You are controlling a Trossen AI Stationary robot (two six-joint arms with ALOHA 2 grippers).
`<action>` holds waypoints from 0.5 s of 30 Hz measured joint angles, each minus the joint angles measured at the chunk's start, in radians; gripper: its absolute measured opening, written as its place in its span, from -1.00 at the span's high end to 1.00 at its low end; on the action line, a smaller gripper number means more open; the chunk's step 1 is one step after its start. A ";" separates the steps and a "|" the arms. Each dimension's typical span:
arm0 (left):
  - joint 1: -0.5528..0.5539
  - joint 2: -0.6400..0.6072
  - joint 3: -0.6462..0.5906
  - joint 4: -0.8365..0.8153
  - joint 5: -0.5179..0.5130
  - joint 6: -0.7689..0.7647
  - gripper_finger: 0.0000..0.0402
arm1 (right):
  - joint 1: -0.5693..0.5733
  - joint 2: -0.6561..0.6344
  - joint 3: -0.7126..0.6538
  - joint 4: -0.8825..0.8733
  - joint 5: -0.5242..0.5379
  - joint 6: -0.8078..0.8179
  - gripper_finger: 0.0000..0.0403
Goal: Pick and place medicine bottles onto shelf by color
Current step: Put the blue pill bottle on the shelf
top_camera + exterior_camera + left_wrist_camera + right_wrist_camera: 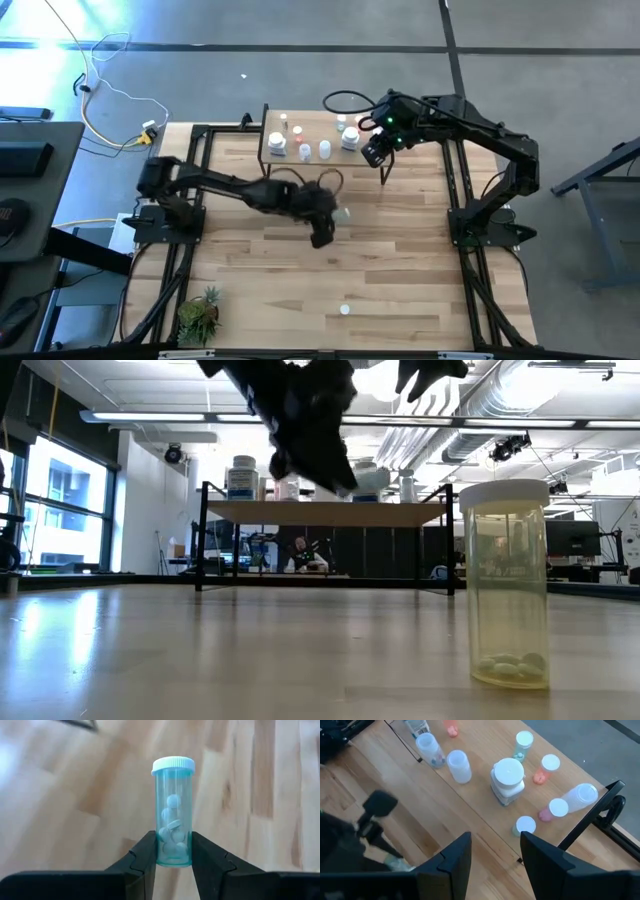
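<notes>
Carrying a clear vial (173, 812) toward the shelf (310, 155), pinched low in the left gripper (172, 857).

Done well, this step means keeping the vial upright, approaching the shelf, which lies at about twelve o'clock from the gripper in the high view, and setting it beside bottles of like body colour without knocking the ones already standing there. The left gripper's fingers (147, 855) are nearly closed, clamped on the vial's lower end, its pale cap pointing away and white tablets inside. The right gripper (492, 855) hangs at the shelf's three o'clock end, jaws parted and empty. Another capped vial (344, 310) waits on the table near six o'clock.
</notes>
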 joint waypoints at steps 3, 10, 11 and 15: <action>0.033 -0.048 0.001 0.021 -0.010 0.019 0.55 | 0.000 0.000 0.000 0.030 0.001 0.000 0.20; 0.103 -0.143 0.001 0.046 -0.007 0.065 0.55 | -0.015 0.000 0.000 0.178 -0.079 -0.098 0.20; 0.114 -0.154 0.001 0.059 -0.008 0.076 0.55 | -0.020 0.000 0.000 0.205 -0.094 -0.113 0.20; 0.163 -0.187 0.001 0.084 -0.028 0.108 0.55 | -0.041 0.000 0.000 0.305 -0.106 -0.165 0.20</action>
